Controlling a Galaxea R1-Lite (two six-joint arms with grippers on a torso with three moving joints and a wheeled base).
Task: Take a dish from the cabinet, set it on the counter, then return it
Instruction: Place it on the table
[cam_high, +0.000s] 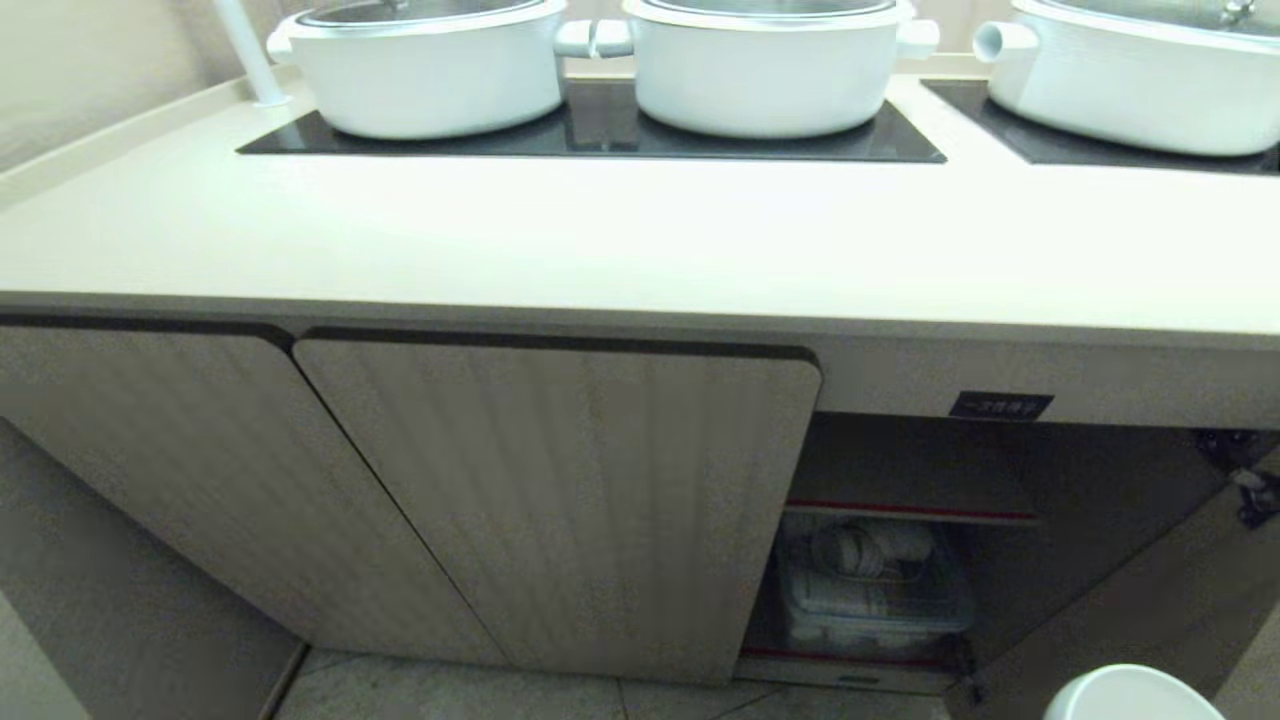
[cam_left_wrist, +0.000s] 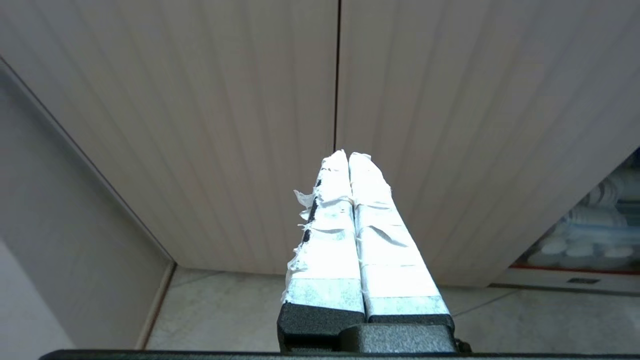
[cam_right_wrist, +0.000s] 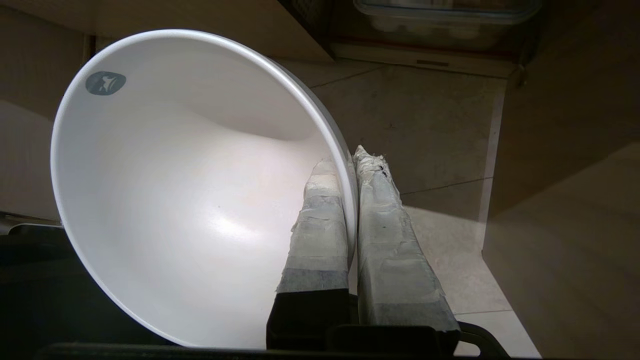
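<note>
Dish (cam_right_wrist: 165, 200): out of cabinet (cam_high: 900, 500), pinched at rim by my right end effector (cam_right_wrist: 352, 165); table (cam_high: 640, 240) placement, probably, and return pending.

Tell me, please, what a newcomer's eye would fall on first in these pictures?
First, the white dish, pinched by its rim between the right gripper's taped fingers, low before the cabinet, whose right-hand compartment stands open. Next, three big white pots on the black cooktop panels at the back of the counter. The left gripper idles, shut, facing the closed doors.
</note>
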